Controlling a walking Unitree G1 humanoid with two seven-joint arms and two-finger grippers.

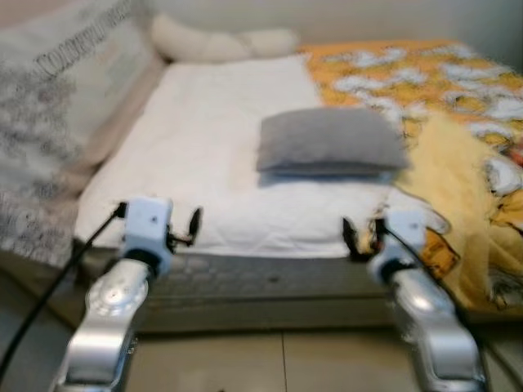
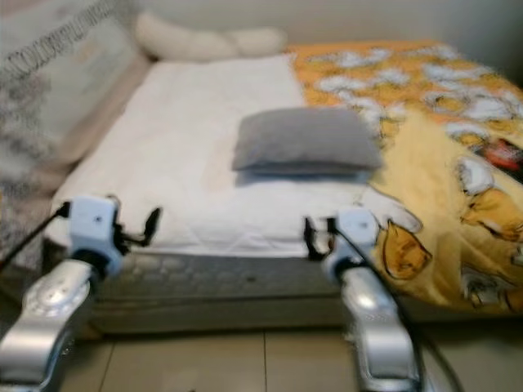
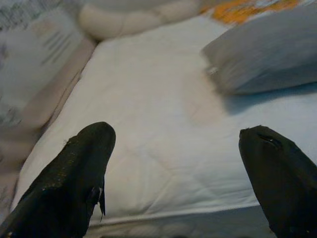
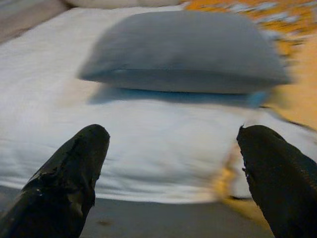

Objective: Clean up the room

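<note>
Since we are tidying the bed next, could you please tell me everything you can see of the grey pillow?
The grey pillow is a soft, rectangular cushion in plain grey fabric, with no visible pattern. It lies flat on the white mattress cover, roughly mid-bed, casting a bluish shadow along its near edge. Its far right side sits beside the yellow patterned blanket; whether they touch cannot be told. Both grippers are short of it, at the bed's near edge, not touching it.

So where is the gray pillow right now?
The gray pillow lies on the white sheet near the middle of the bed, right beside the orange and yellow blanket on the robot's right.
</note>
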